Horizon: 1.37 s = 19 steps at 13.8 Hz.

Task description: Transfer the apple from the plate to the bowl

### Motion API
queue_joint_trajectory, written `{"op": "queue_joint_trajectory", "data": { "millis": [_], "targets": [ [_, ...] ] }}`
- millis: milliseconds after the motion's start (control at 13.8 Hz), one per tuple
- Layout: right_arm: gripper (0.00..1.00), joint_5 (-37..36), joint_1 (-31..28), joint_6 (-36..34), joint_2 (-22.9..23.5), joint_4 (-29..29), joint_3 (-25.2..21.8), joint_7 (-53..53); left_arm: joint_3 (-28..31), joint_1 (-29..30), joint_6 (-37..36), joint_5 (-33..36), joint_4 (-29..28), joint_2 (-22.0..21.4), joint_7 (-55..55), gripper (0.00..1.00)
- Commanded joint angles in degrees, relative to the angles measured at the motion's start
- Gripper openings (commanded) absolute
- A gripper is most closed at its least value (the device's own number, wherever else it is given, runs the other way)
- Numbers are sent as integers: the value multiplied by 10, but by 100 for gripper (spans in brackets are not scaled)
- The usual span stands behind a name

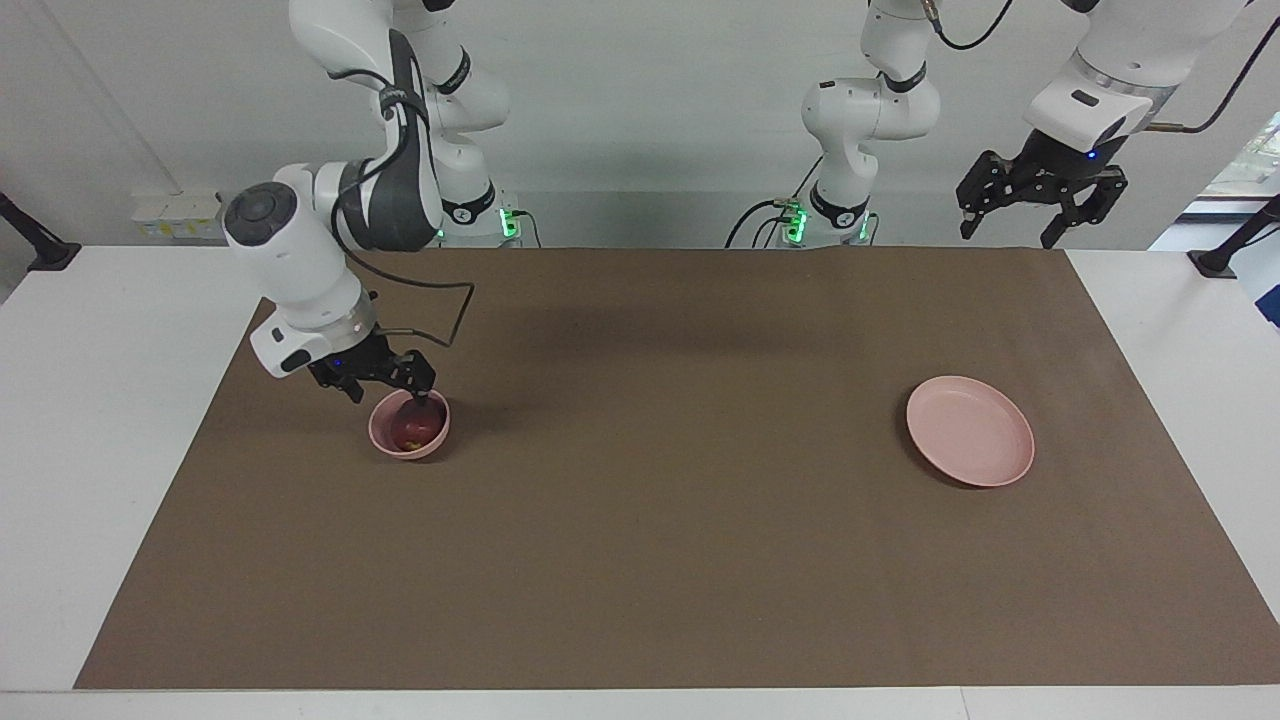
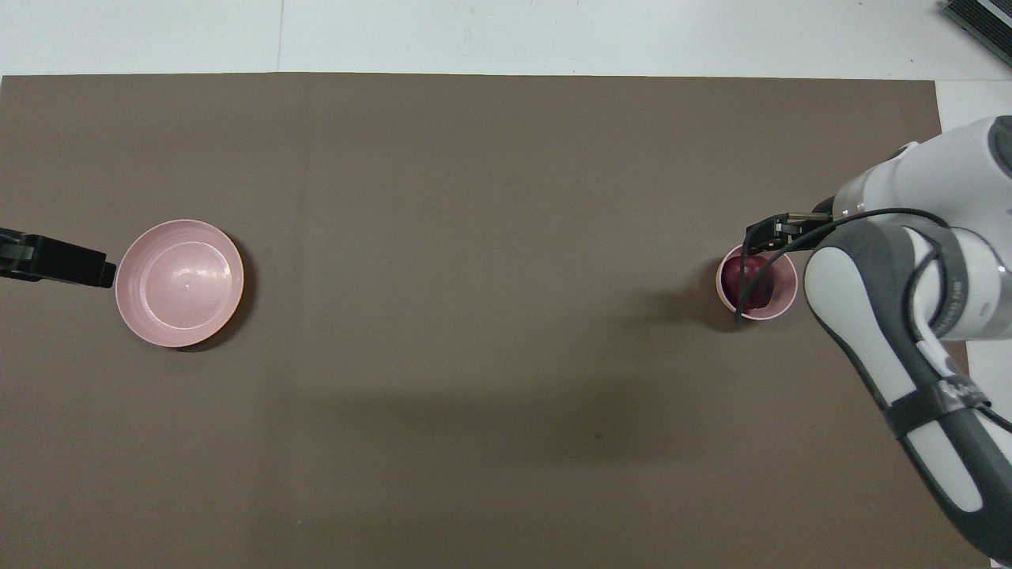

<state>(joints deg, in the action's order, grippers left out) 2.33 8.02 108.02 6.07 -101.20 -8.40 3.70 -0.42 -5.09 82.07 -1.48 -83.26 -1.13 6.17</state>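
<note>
At the right arm's end of the surface (image 1: 640,560), apple (image 1: 410,428) sits inside bowl (image 1: 409,427), so the drop looks done. Right gripper (image 1: 385,382) rises well above the bowl, fingers spread, gripping nothing. Plate (image 1: 970,430) bare at the left arm's end. Left gripper (image 1: 1040,195) waits raised near that end, fingers spread.

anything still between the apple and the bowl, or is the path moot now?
Moot: the apple already lies in the bowl, and the plate is bare. The right gripper rises open well above the bowl, nothing between them. The left gripper waits open, high near the plate's end of the table.
</note>
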Motion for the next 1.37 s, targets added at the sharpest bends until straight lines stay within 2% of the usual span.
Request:
{"op": "queue_joint_trajectory", "data": {
  "millis": [0,72,145,217,289,362,506,868,1085,1302],
  "targets": [
    [100,-39,-1,-71,-49,19,4,10,2,4,-15,9,8,-1,2,100],
    [100,-40,1,-110,-60,41,2,10,2,7,-15,9,8,-1,2,100],
    [100,-41,2,-160,-59,89,3,15,2,7,-15,9,8,-1,2,100],
    [100,-40,3,-210,-54,141,7,44,2,7,-13,9,8,-1,2,100],
    [100,-41,6,-237,-53,163,10,95,2,8,-13,9,8,-1,2,100],
    [100,-35,21,-236,-57,159,12,139,2,8,-13,9,8,-1,2,100],
    [100,-5,9,-236,-69,137,2,144,2,8,-13,8,8,0,2,100],
    [100,-5,-27,-210,-108,72,-3,5,2,8,-11,9,7,-1,2,100],
    [100,-18,-45,-218,-105,78,-4,-32,2,7,-9,8,7,0,1,100],
    [100,-51,-35,-237,-100,128,4,-33,2,6,-7,6,7,0,1,100]
  ]
}}
